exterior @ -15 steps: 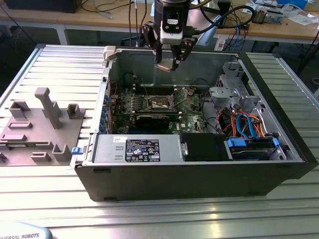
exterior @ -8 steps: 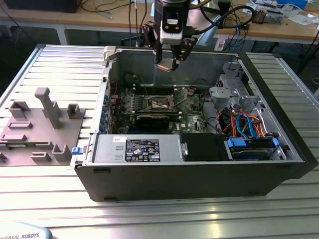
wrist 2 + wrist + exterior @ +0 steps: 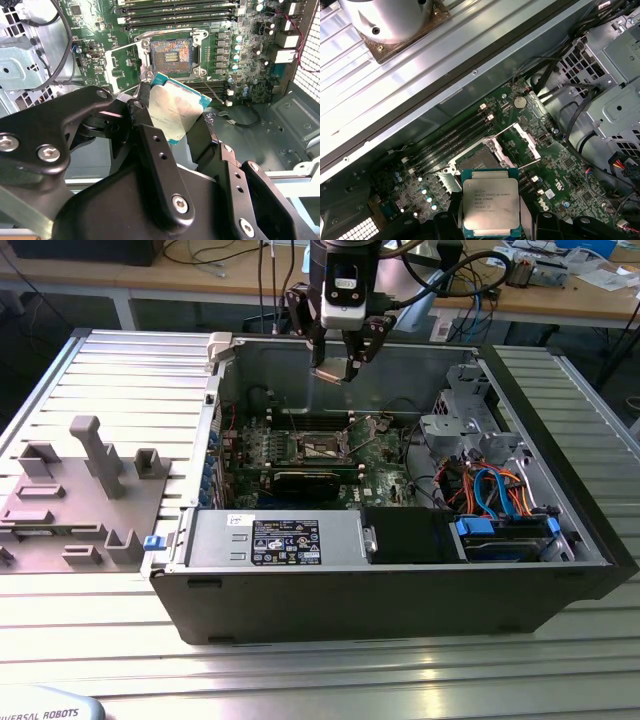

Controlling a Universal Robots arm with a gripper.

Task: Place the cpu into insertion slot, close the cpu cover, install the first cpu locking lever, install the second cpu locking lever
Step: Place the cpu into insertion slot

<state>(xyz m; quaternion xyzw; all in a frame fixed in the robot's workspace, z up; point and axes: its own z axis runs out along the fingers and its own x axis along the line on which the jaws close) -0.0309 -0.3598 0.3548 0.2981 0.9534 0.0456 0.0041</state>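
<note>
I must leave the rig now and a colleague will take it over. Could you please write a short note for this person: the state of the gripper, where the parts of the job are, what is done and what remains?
Gripper: shut on the cpu, which it holds in the air above the inside of the open computer case.
Insertion slot: empty, with its contact field exposed.
Cpu cover: swung open beside the slot.
Done: the cpu is in the grip; nothing is installed yet.
Left: all the steps after the pick-up. The cpu is not in the slot and the cover is not closed.
</note>
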